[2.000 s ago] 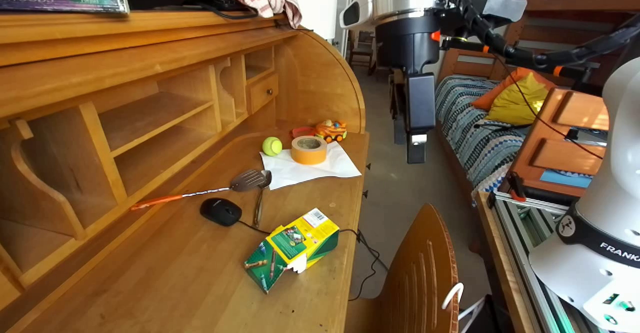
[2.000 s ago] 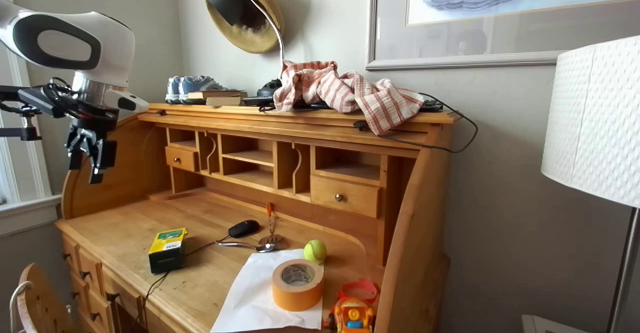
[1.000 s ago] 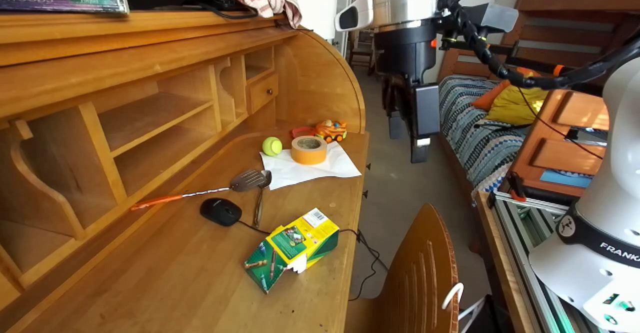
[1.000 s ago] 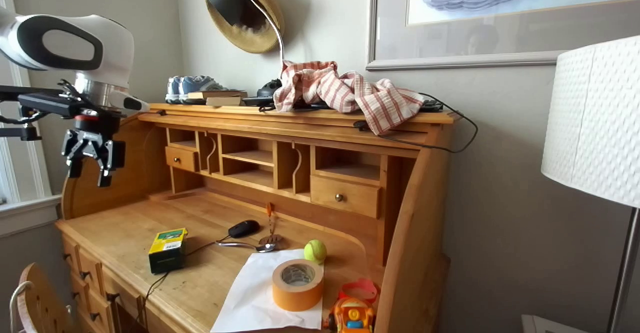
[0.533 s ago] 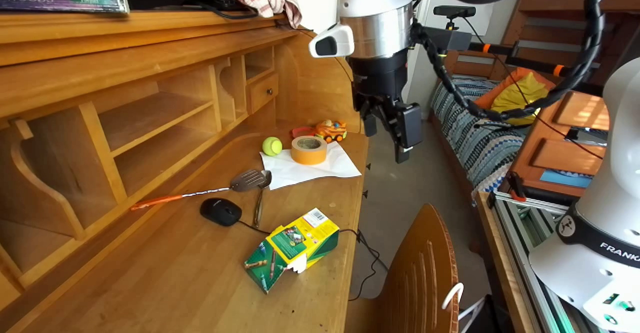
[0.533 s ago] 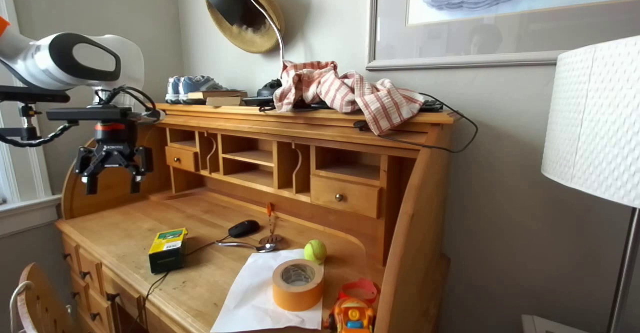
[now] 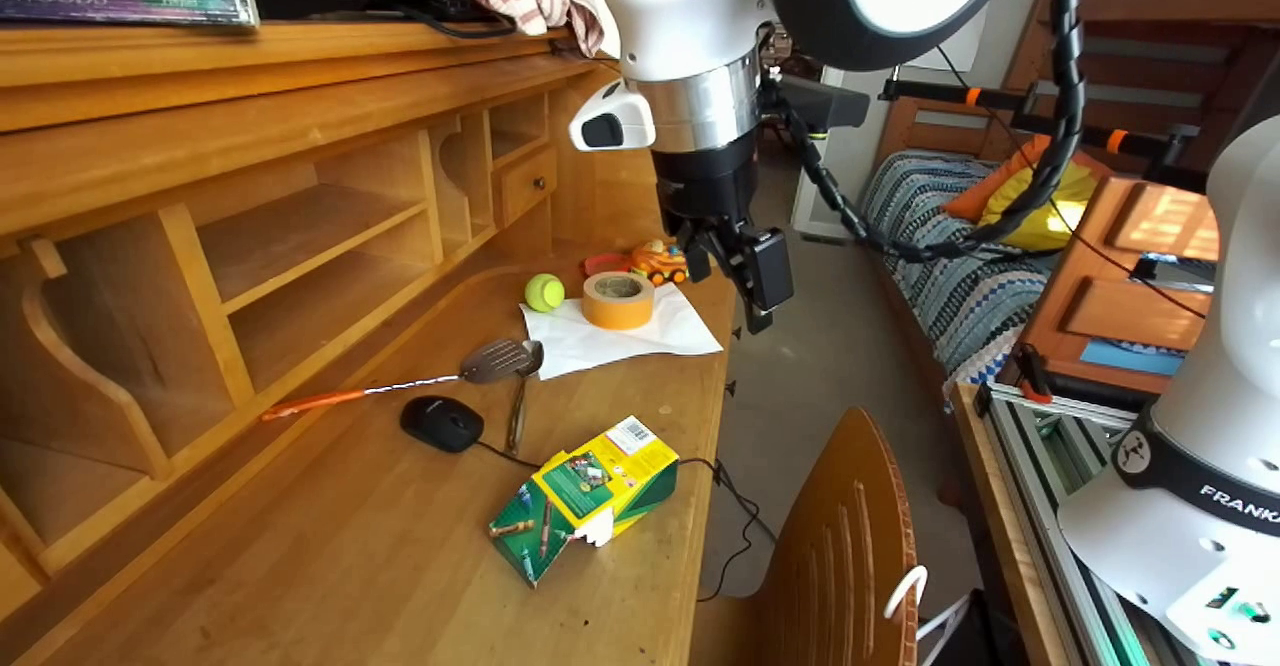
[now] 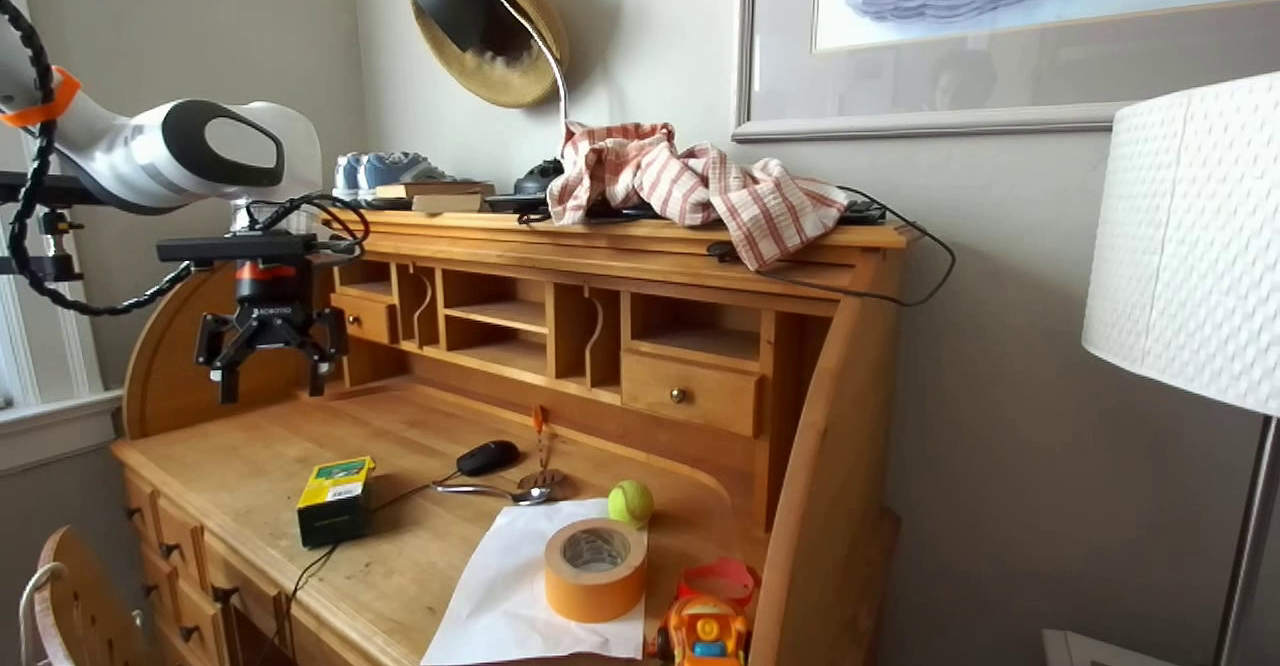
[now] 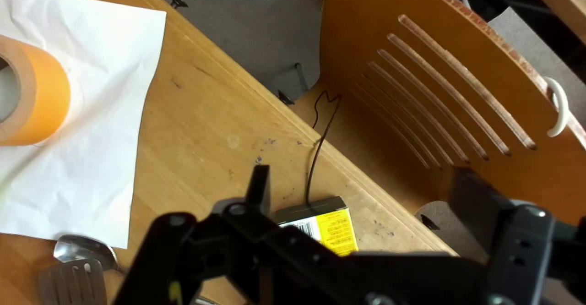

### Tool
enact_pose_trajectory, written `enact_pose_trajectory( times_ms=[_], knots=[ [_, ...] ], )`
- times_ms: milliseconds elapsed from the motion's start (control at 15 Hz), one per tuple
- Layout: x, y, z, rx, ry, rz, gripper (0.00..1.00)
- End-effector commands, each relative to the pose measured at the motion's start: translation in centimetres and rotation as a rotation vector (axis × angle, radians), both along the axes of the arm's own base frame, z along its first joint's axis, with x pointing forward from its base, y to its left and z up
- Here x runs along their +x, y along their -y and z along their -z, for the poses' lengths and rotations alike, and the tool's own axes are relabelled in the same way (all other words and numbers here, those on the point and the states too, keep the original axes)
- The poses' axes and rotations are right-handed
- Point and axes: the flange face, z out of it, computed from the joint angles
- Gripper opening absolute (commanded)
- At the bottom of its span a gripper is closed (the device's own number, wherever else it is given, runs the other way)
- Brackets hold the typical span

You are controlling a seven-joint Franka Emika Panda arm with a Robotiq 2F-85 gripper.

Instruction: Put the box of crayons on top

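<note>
The crayon box (image 7: 585, 491) lay on the desk (image 7: 380, 556), near the front edge and close to the chair (image 7: 845, 536), a yellow and green face turned up. The jaws pointed down from above, released and spread wide apart; in both exterior views a clear gap stood between them and the box. In the wrist view the box showed low in the picture, between the two jaws but nearer the one on the picture's left, with its barcode and some yellow in sight and the rest hidden behind the jaws. Farther in from the front edge sat the mouse (image 7: 442, 424), apart from the box, its cord (image 7: 508, 456) running to the box's side; whether it passed beneath could not be told. Past these lay the spoon (image 7: 517, 416) and the spatula (image 7: 497, 361), then the paper (image 7: 600, 348) with the tape (image 7: 618, 312) on it and the ball (image 7: 545, 292) near the tape.
</note>
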Motion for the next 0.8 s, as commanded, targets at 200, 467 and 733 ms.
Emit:
enact_pose_trajectory(
  times_ms=[200,467,733],
  knots=[
    [1.7,-0.6,2.9,-0.016,-0.001,-0.053,1.00],
    [3.8,-1.2,6.5,-0.073,0.031,-0.114,1.00],
    [6.1,-3.9,10.2,-0.088,0.077,-0.114,1.00]
  ],
)
